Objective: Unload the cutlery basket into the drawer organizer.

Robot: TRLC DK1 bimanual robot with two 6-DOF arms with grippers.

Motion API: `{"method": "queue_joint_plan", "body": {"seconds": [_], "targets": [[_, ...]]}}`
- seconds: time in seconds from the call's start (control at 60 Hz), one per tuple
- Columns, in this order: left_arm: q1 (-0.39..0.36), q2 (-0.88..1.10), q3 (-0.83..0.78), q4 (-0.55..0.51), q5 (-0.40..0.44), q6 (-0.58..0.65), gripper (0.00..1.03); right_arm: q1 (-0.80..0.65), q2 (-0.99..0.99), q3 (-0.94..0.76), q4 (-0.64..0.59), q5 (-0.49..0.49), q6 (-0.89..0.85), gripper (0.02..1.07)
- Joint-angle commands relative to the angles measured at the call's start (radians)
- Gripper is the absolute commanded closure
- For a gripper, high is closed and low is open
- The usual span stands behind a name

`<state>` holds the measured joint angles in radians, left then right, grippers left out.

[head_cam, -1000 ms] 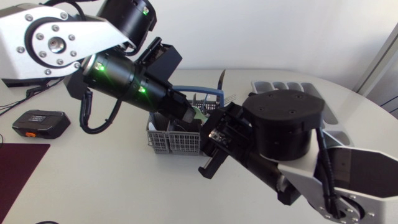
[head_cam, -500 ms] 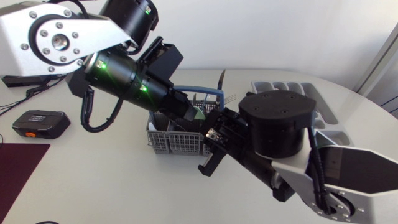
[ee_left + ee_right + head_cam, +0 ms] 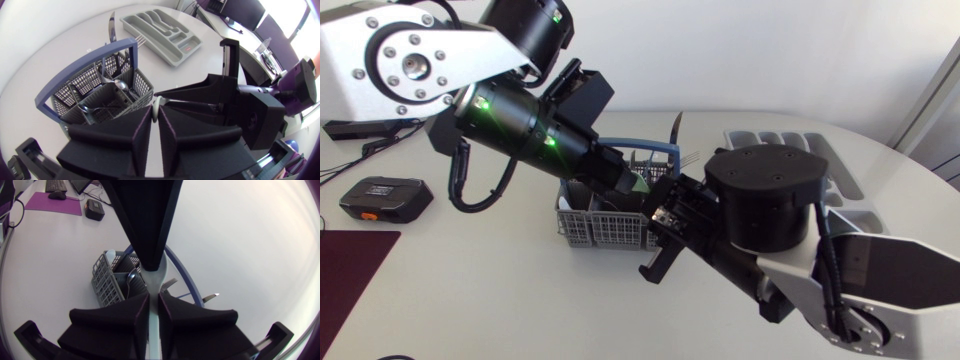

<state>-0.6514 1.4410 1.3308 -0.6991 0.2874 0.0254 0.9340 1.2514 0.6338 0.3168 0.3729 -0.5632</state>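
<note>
The left arm's silver-grey link (image 3: 410, 65) carries a ring of small screws around a round hub. Its glossy black cylindrical joint (image 3: 515, 122) shows green lights, with a black cable (image 3: 460, 185) looped below. The right arm's broad black drum joint (image 3: 772, 195) adjoins a silver-grey plate (image 3: 880, 285). The left pincer (image 3: 156, 112) and right pincer (image 3: 154, 297) are matte black wedges.

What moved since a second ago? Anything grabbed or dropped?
My left arm and right arm shifted a little, the right toward the cutlery basket, then stopped. Nothing was grabbed or dropped: the left gripper and right gripper keep pinching the same pale utensil. Basket and drawer organizer stayed put.
</note>
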Motion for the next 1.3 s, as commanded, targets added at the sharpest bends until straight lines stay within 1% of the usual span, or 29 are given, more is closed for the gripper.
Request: {"method": "queue_joint_plan", "body": {"seconds": [0.0,0.117,0.133,0.217,0.3,0.4,0.483,0.567,0.7,0.883,1.0,1.15,1.283], "targets": [[-0.01,-0.011,0.028,-0.011,0.03,-0.022,0.64,-0.006,0.008,-0.017,-0.002,0.0,-0.023,0.97],[-0.007,-0.021,0.048,-0.008,0.033,-0.024,0.21,-0.003,0.002,-0.029,-0.012,-0.011,-0.023,0.97],[-0.005,-0.022,0.051,-0.008,0.033,-0.024,0.17,-0.003,0.002,-0.031,-0.015,-0.012,-0.023,0.97],[0.018,-0.025,0.068,0.01,0.033,-0.041,0.05,-0.003,-0.006,-0.043,-0.028,-0.026,-0.023,0.97],[0.055,-0.057,0.068,0.073,0.03,-0.048,0.05,-0.006,-0.04,-0.065,-0.059,-0.054,-0.023,0.97],[0.114,-0.083,0.076,0.104,0.018,-0.036,0.05,-0.034,-0.087,-0.082,-0.117,-0.106,-0.023,0.97],[0.137,-0.091,0.082,0.099,-0.025,0.002,0.05,-0.098,-0.136,-0.092,-0.177,-0.184,-0.021,0.97],[0.141,-0.096,0.068,0.087,-0.114,0.068,0.05,-0.172,-0.191,-0.105,-0.24,-0.267,-0.037,0.97],[0.145,-0.11,0.008,0.087,-0.174,0.159,0.06,-0.334,-0.262,-0.128,-0.324,-0.416,-0.107,0.97],[0.174,-0.114,-0.064,0.089,-0.179,0.214,0.06,-0.583,-0.283,-0.129,-0.44,-0.62,-0.29,0.96],[0.196,-0.119,-0.097,0.089,-0.18,0.243,0.06,-0.751,-0.239,-0.118,-0.493,-0.736,-0.443,0.96],[0.197,-0.105,-0.117,0.087,-0.185,0.251,0.06,-0.911,-0.144,-0.103,-0.512,-0.825,-0.61,0.96],[0.197,-0.094,-0.127,0.084,-0.195,0.252,0.06,-1.028,-0.043,-0.066,-0.513,-0.867,-0.771,0.96]]}}
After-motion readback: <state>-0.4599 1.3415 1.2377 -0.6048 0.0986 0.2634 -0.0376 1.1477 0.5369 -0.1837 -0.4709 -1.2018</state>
